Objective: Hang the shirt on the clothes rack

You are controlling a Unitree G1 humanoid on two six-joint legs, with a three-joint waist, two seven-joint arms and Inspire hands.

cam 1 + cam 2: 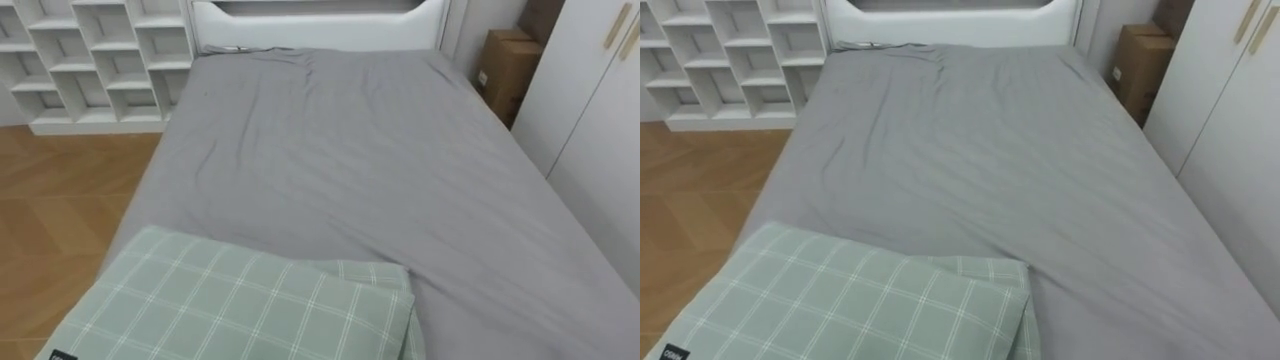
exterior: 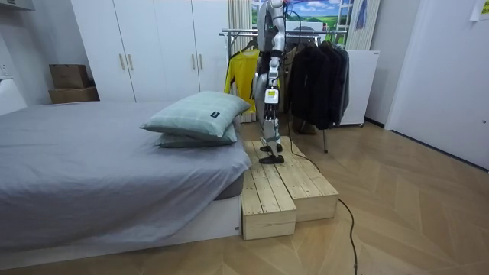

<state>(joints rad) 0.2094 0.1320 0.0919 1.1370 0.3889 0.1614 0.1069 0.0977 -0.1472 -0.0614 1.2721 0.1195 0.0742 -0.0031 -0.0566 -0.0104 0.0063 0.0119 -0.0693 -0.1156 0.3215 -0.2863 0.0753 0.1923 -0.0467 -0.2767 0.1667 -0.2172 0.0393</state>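
Dark and yellow clothes (image 2: 317,80) hang on the rack (image 2: 238,32) behind the robot.

Bright, even light, soft shadows along grey sheet (image 1: 380,170) creases

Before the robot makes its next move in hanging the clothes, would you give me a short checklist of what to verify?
1. Footing: ok; the robot stands on the wooden platform set against the bed.
2. Rack within reach: ok; the clothes rack is right beside it in the room view.
3. Free rail space: cannot tell; dark jackets and a yellow garment already hang there.
4. Garment to hang located: not ok; the head faces the grey sheet and the checked pillow, away from the rack.
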